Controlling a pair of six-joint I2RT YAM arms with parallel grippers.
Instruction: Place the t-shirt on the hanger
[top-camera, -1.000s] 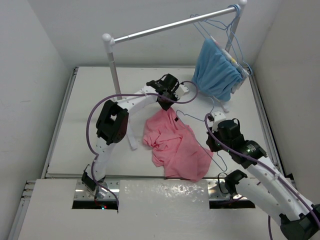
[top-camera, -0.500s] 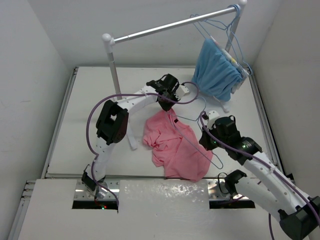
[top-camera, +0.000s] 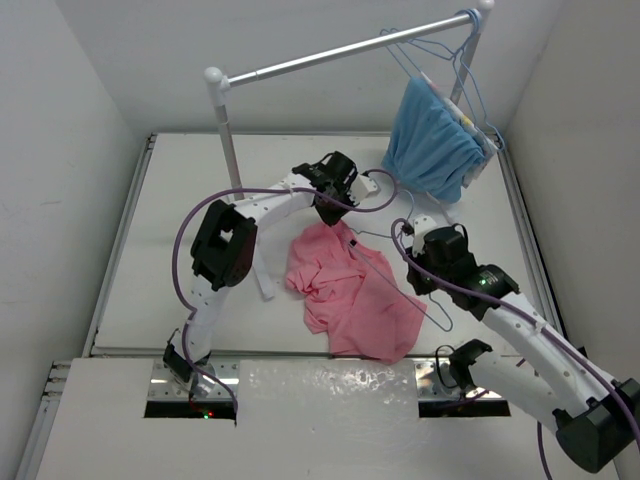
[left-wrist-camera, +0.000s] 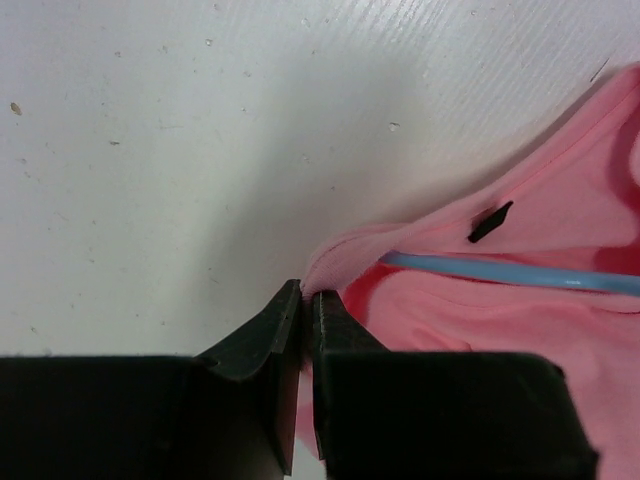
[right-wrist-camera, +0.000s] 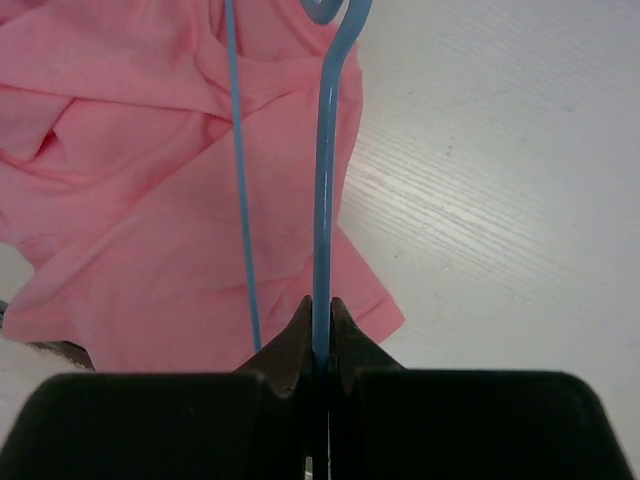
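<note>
The salmon-pink t-shirt (top-camera: 350, 295) lies crumpled in the middle of the table. My left gripper (top-camera: 335, 212) is at the shirt's far edge and is shut on the collar hem (left-wrist-camera: 307, 295). The pale-blue wire hanger (top-camera: 425, 308) lies slanted over the shirt's right half. My right gripper (top-camera: 410, 238) is shut on its thicker wire (right-wrist-camera: 323, 200), and a thinner wire (right-wrist-camera: 240, 200) runs alongside over the pink cloth (right-wrist-camera: 130, 200). In the left wrist view a stretch of the hanger (left-wrist-camera: 500, 270) crosses the collar opening of the t-shirt (left-wrist-camera: 520, 330).
A grey rail stand (top-camera: 340, 55) spans the back of the table, with its left post (top-camera: 225, 130) close to the left arm. A light-blue garment (top-camera: 432, 140) and spare hangers (top-camera: 440, 50) hang at its right end. Walls close in on both sides.
My right gripper has barely moved the hanger, and the wire still reaches toward the collar. The left gripper has stayed put on the collar.
</note>
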